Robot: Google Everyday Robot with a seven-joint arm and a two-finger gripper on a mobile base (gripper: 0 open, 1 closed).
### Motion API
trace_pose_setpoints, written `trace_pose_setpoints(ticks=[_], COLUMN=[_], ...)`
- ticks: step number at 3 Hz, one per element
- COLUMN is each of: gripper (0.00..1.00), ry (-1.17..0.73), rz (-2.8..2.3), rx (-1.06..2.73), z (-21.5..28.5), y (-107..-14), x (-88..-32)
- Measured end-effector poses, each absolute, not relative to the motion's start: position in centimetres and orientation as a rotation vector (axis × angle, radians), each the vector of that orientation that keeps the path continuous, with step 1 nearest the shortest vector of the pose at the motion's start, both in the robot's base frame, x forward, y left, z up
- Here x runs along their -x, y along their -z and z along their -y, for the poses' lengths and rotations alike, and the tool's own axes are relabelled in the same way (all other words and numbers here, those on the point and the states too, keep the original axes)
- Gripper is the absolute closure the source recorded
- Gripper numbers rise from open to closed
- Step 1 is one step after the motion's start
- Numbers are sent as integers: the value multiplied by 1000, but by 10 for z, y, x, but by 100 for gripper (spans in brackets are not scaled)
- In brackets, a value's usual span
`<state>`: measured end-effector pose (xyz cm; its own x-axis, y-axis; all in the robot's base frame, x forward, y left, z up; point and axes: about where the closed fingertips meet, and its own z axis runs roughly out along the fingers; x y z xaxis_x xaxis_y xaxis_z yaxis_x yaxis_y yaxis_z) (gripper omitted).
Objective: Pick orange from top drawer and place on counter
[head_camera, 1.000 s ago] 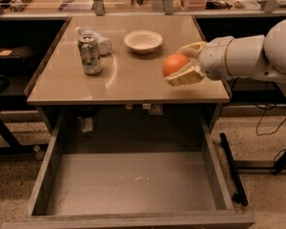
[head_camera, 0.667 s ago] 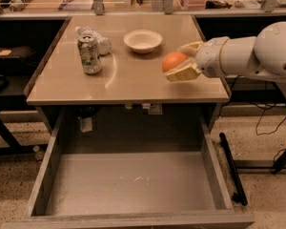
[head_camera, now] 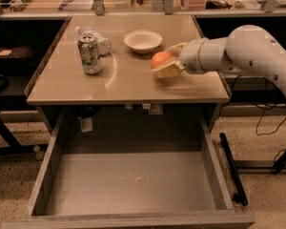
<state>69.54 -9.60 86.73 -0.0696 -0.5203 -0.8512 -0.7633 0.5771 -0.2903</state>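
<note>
I judge the step in hand to be the placing. On the counter (head_camera: pixel 119 82) the soda can (head_camera: pixel 90 55) stands at the left and the white bowl (head_camera: pixel 143 41) in the middle at the back. Just right of the bowl, the gripper (head_camera: pixel 168 60) clasps the orange (head_camera: pixel 158 59) between its two fingers, low over the counter; whether the fruit touches the surface I cannot tell. To do it well, lower the orange straight down, open the fingers slowly and withdraw to the right, because a round fruit rolls easily. As for containers, the can is upright, the bowl seems to hold nothing, and the top drawer (head_camera: pixel 133 182) below is pulled open, with nothing on its grey floor
</note>
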Motion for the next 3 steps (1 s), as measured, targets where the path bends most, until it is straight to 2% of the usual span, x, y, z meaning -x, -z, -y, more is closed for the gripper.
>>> trace_pose_setpoints(ticks=[1, 2, 3], gripper=[100, 82, 57], ry=[-334, -337, -338], rz=[-1722, -1718, -1718], rx=[1084, 1086, 1087], z=[71, 68, 68], y=[-864, -865, -865], x=[-712, -713, -713])
